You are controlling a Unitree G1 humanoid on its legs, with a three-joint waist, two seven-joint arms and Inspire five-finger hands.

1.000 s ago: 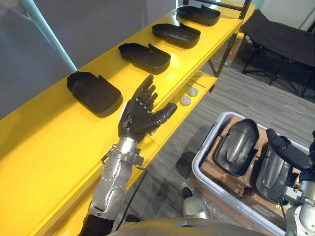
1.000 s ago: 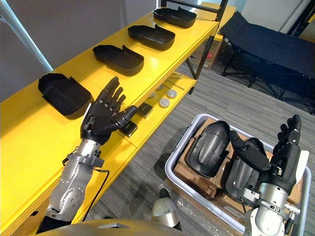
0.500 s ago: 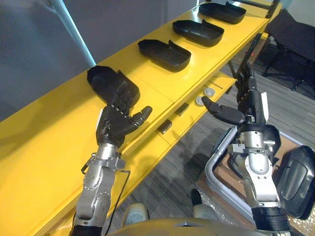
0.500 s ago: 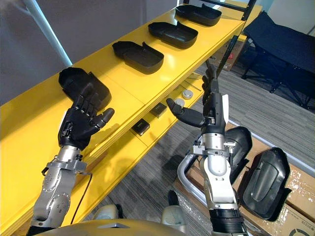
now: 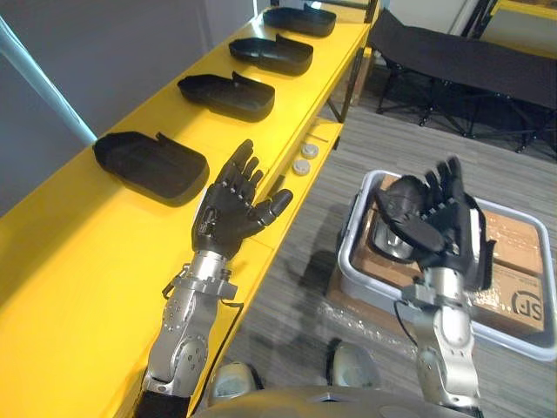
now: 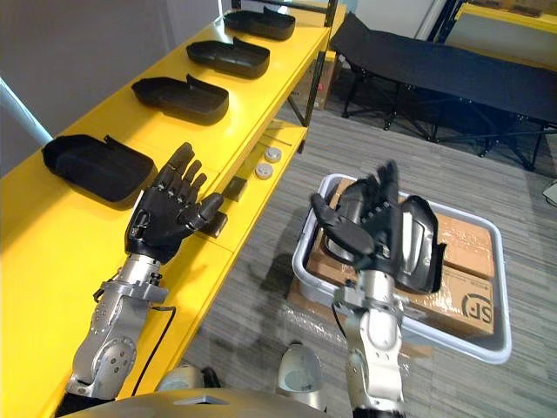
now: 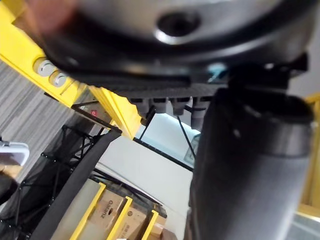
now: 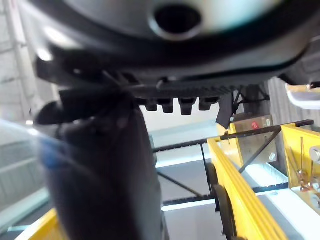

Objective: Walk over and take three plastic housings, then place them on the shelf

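- Left eye view: the left hand (image 5: 233,209) is raised over the front edge of the yellow shelf (image 5: 78,261), palm up. Its fingers are spread and straight and it holds nothing.
- The right hand (image 5: 439,222) is held up above the grey bin (image 5: 348,274) on the floor. Its fingers are straight and close together, the thumb sticks out to the left, and it is empty.
- Four black housings (image 5: 150,162) lie in a row along the top of the shelf, well apart from each other.
- One more housing (image 6: 425,235) sits in the bin on cardboard, just behind the right hand. There may be a second one, but the hand covers that spot, so I cannot tell.
- Step, as I judge it: between trips. Neither hand has a load, and the robot is turned toward the bin for another pick.
- Next move calls for lowering the right hand into the bin and curling the fingers round the housing's rim. The hand then lifts it clear of the bin wall before the robot turns to a bare stretch of shelf.
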